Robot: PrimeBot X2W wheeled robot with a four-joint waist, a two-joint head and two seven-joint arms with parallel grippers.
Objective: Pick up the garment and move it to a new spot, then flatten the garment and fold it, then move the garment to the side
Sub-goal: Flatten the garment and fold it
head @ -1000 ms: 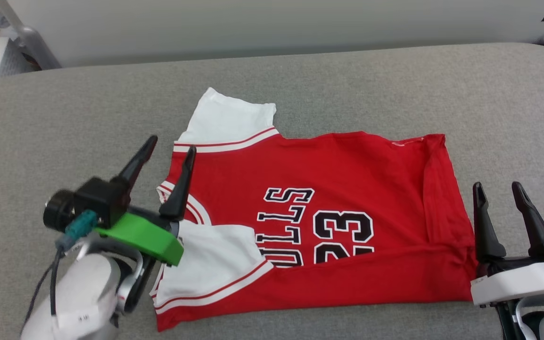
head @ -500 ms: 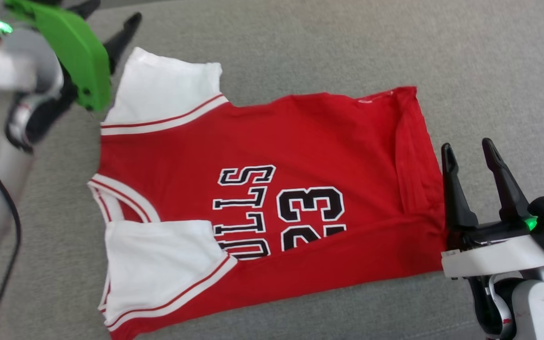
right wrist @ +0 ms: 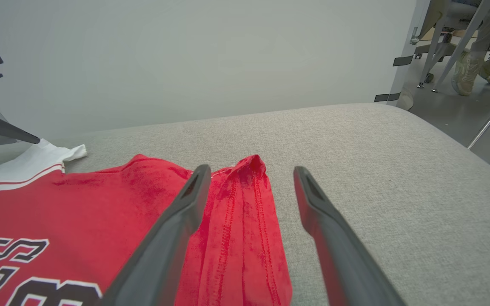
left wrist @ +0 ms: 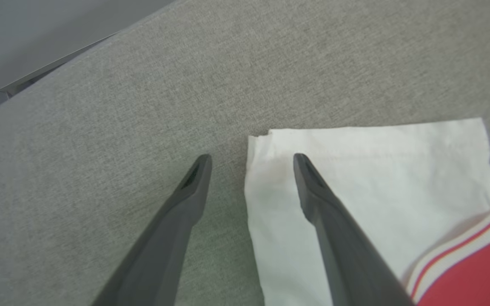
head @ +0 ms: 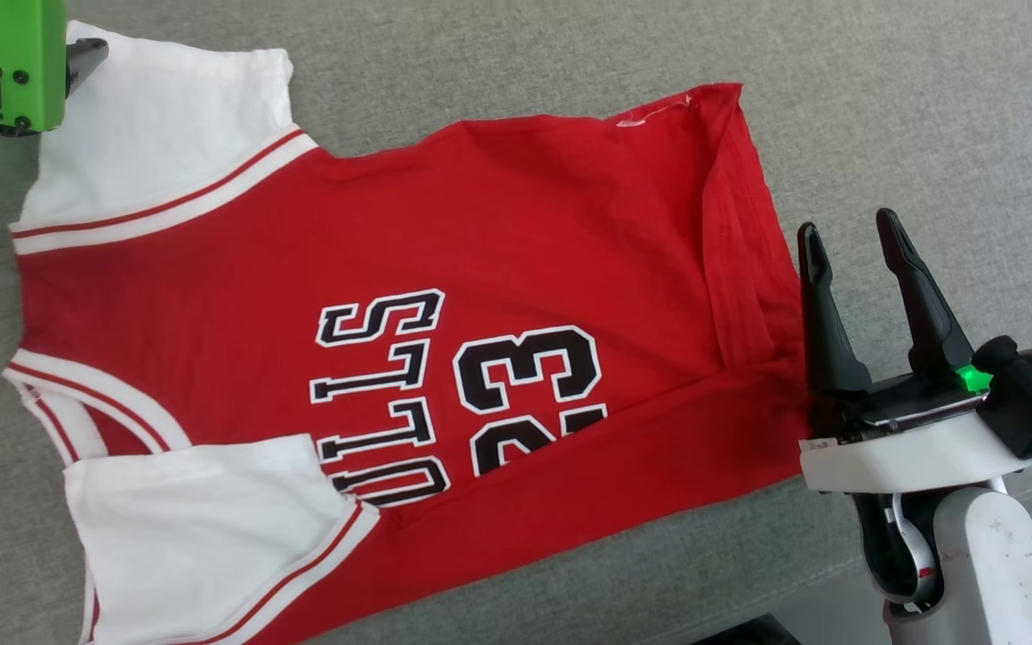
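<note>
The right gripper is hovering with its fingers spread and empty, straddling the hem edge of the red BULLS 23 jersey, which is lying flat on the grey cushioned surface. Farther off, the left gripper is poised open astride the far white sleeve edge, gripping nothing.

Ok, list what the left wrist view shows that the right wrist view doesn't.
Left wrist view: the left end effector, open, straddling the corner edge of the white sleeve of the garment, seen close.
Right wrist view: the right end effector, open, at the bunched red hem; the black lettering; a pale wall; a person's shoes on the floor beyond.
Both: the grey cushion, that white sleeve with its striped trim, red cloth, and a left end effector finger near the sleeve.
</note>
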